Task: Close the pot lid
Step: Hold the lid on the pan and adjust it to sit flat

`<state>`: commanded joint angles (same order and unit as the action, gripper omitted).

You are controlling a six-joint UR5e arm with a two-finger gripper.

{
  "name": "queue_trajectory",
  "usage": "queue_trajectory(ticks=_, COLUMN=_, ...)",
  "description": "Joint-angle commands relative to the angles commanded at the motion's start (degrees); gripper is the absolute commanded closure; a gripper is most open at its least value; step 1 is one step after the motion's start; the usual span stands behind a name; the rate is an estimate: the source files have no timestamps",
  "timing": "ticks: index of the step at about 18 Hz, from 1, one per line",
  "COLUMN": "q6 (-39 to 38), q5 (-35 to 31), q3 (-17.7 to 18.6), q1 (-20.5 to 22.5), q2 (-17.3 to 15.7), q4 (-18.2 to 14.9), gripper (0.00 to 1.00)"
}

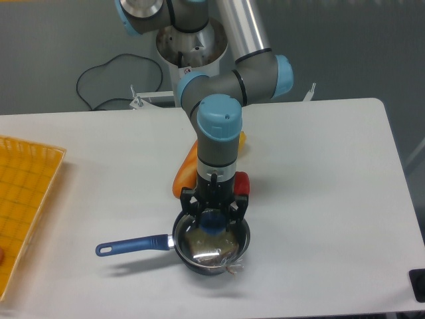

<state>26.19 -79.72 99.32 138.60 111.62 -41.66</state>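
Directly below the arm, the claw (214, 216) points down at a slant with its two fingers closed around the blue knob of the lid (211, 244). Beneath the claw, the lid rests on or just above the pot (243, 247); whether its rim is fully seated all round cannot be told. The pot's blue handle (131, 244) runs out to the left of the claw along the white worktop (319, 199). Behind the claw lie an orange object (186, 173) and a red object (243, 182), both partly hidden. Risk, as a judgement: if the lid sits off-centre when released, one edge could ride the pot's rim and stay tilted.
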Motion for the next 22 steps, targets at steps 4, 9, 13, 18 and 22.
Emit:
queue_trajectory(ticks=4, q6=0.0, q5=0.0, q3=0.1, q1=-0.1, q2=0.0, q4=0.0, gripper=0.51)
queue_trajectory(ticks=9, q6=0.0, q5=0.0, q3=0.1, q1=-0.1, q2=0.0, q4=0.0, gripper=0.36)
queue_trajectory(ticks=13, q6=0.1, q5=0.0, q3=0.2, q1=0.0, q2=0.0, q4=0.0, gripper=0.21)
queue_trajectory(ticks=18, q6=0.1, q5=-0.1, q3=0.1, q1=-0.1, q2=0.0, q4=0.0, gripper=0.09)
queue_trajectory(ticks=22, q6=0.0, q5=-0.1, q3=0.1, q1=0.0, q2=-0.1, q4=-0.1, gripper=0.01)
